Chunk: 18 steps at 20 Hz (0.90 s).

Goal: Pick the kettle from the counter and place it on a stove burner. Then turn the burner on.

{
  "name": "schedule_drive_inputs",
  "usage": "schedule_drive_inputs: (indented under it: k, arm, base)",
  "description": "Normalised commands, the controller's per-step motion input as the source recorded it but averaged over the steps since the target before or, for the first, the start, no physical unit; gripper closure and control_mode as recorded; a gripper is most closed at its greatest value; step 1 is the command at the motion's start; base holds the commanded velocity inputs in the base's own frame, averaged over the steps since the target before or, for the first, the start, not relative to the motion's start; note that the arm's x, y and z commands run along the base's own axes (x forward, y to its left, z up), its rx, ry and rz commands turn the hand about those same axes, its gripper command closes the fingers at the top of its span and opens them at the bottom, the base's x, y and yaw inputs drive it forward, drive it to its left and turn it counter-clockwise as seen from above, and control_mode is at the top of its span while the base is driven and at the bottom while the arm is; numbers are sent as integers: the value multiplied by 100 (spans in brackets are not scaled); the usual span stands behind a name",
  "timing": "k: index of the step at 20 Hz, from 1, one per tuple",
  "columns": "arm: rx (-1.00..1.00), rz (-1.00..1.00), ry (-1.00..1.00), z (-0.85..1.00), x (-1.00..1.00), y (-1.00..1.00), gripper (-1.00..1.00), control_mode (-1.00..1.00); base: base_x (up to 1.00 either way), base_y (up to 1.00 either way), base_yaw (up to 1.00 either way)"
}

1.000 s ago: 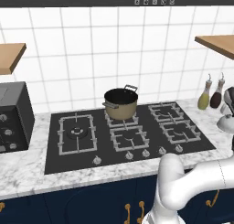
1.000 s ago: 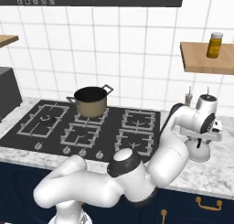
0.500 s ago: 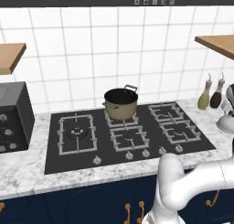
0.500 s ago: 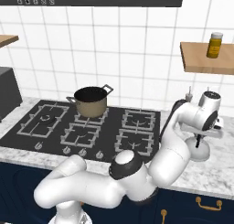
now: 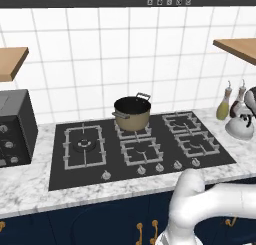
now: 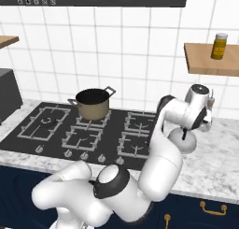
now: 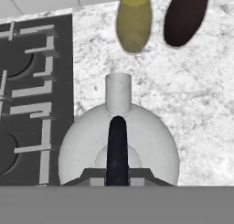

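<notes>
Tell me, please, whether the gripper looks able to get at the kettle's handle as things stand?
Probably yes. In the hand view the gripper hangs right over the kettle, its black handle centred between the jaws, nothing between; the two bottles stand apart beyond the spout.

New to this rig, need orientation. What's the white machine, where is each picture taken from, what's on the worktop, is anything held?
It is a rendered kitchen with a white robot arm on a mobile base. Two pictures come from base cameras behind the arm, left and right; the third looks down from the hand. The end effector hangs over the small silvery-white dome kettle with its black arched handle, lifted just above the white marble counter beside the black cooktop. The kettle is gripped. Behind it stand a yellow bottle and a dark bottle. A tan black-rimmed pot sits on a rear burner.
</notes>
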Motion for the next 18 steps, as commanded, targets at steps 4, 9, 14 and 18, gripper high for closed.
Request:
schedule_drive_inputs:
  k: [4,9,14,18]
  arm:
    - [-8,-1,-25,7,-1,100,100,-100]
    - [-8,-4,-13,10,9,100,100,-100]
    - [-3,-1,10,12,49,94,100,-100]
    - [-4,0,8,0,58,49,100,-100]
  base:
    - [0,0,0]
    - [0,0,0]
    - [0,0,0]
    - [0,0,0]
